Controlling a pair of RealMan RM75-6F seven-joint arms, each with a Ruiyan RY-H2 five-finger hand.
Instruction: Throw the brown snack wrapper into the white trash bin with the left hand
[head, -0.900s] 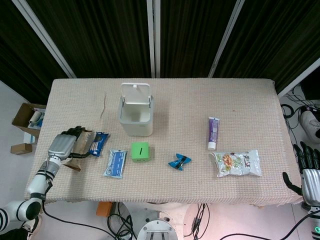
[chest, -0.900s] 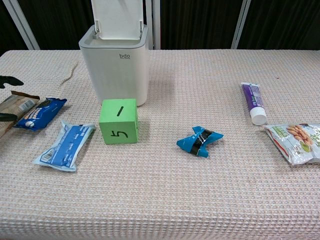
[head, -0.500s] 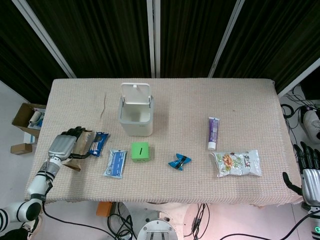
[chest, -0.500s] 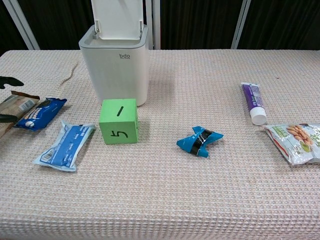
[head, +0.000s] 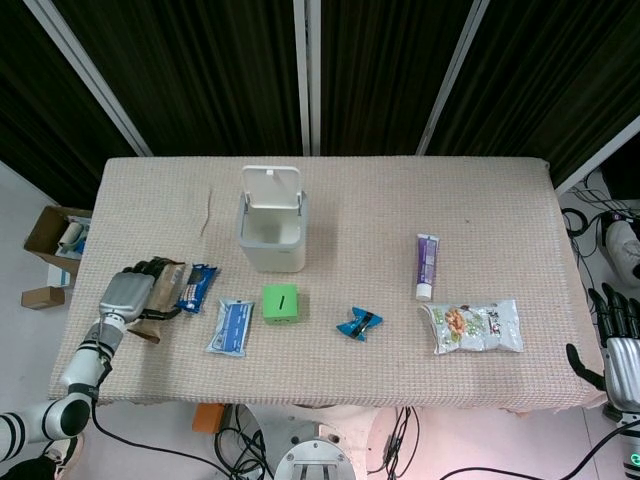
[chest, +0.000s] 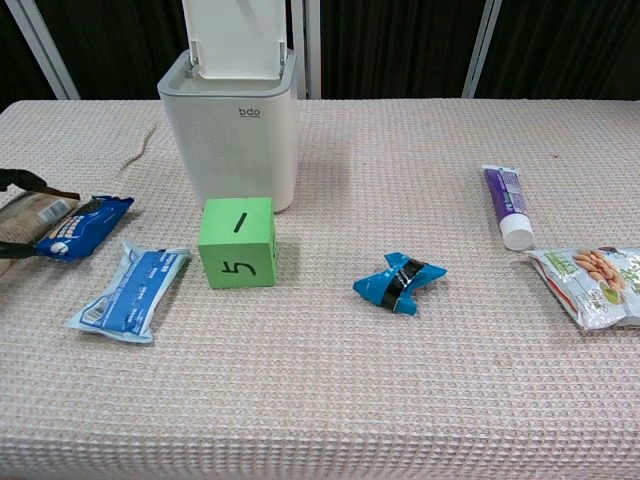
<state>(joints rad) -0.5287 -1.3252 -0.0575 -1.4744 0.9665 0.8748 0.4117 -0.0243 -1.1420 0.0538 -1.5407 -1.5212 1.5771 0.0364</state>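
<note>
Near the counter's (head: 480, 210) left edge, the left robot hand (head: 124, 296) is open around the flat brown snack wrapper (head: 159, 300). The open white plastic trash bin (head: 271, 233) stands well apart, toward the far edge.

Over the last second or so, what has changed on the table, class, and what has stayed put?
The left hand has lowered slightly, its fingers still wide open around the brown snack wrapper. The white trash bin and green cube have not moved.
</note>
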